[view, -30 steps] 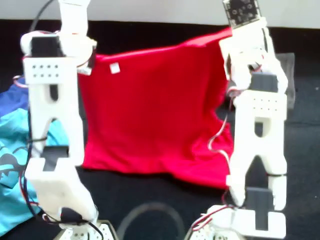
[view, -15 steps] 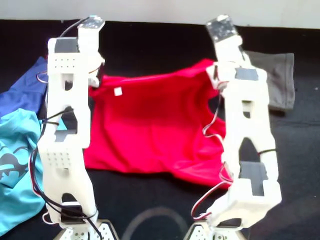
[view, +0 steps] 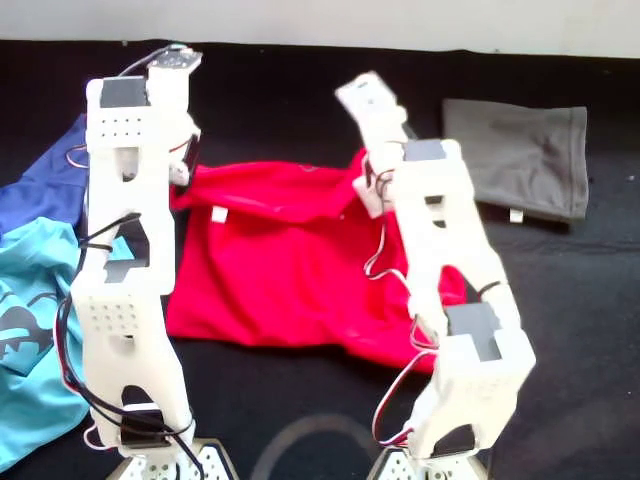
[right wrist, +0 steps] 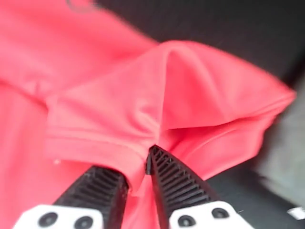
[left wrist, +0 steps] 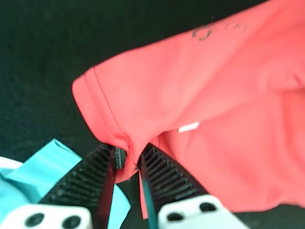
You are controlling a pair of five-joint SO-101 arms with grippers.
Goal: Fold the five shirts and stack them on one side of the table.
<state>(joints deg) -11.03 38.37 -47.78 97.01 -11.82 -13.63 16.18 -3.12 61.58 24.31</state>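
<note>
A red shirt lies across the middle of the black table, its far edge lifted by both arms. My left gripper is shut on the red shirt at a hemmed corner, seen in the high view at the shirt's far left corner. My right gripper is shut on a fold of the red shirt, at the far right part in the high view. A folded grey shirt lies flat at the far right.
A light blue shirt with a dark print and a dark blue shirt lie crumpled at the left edge. A corner of the light blue shirt shows under my left gripper. The table is bare black at the right.
Both arms have drawn the red shirt's far edge toward the near side and lower. The right arm has swung left, uncovering the grey shirt. The red shirt now looks shorter and bunched at the back.
</note>
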